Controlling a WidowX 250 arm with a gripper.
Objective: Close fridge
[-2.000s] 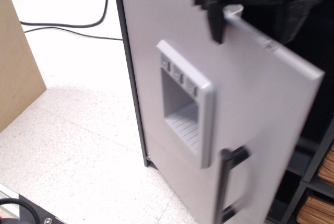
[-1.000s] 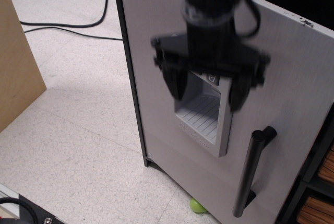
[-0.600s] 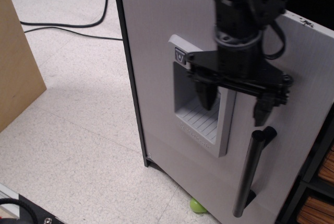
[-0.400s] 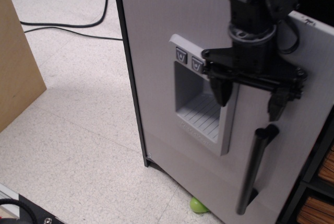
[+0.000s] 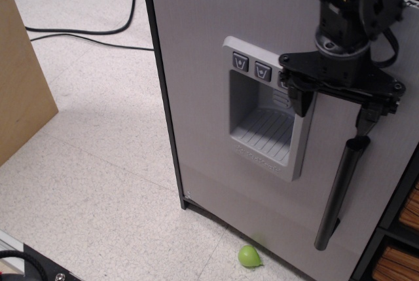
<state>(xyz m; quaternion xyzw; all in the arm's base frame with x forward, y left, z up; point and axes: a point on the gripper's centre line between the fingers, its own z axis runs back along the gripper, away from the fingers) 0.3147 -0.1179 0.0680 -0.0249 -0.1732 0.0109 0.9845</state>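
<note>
The fridge's large light-grey door (image 5: 203,65) fills the middle of the view, with its dark charcoal edge (image 5: 160,84) on the left. The dispenser recess (image 5: 265,120) with its buttons faces me. The black bar handle (image 5: 339,189) hangs at the door's right side. My black gripper (image 5: 335,118) is open, fingers pointing down, against the door's front between the recess and the top of the handle. It holds nothing. The cabinet's shelves show as a dark strip at the far right (image 5: 399,215).
A tan wooden panel (image 5: 19,78) stands at the left. Black cables (image 5: 85,32) lie on the speckled floor at the back. A small green object (image 5: 249,255) lies on the floor under the door's lower edge. Black hardware (image 5: 26,261) sits at the bottom-left corner.
The door has swung from partly open to nearly flat against the cabinet. My gripper has moved right across the door, from over the recess to beside the handle's top.
</note>
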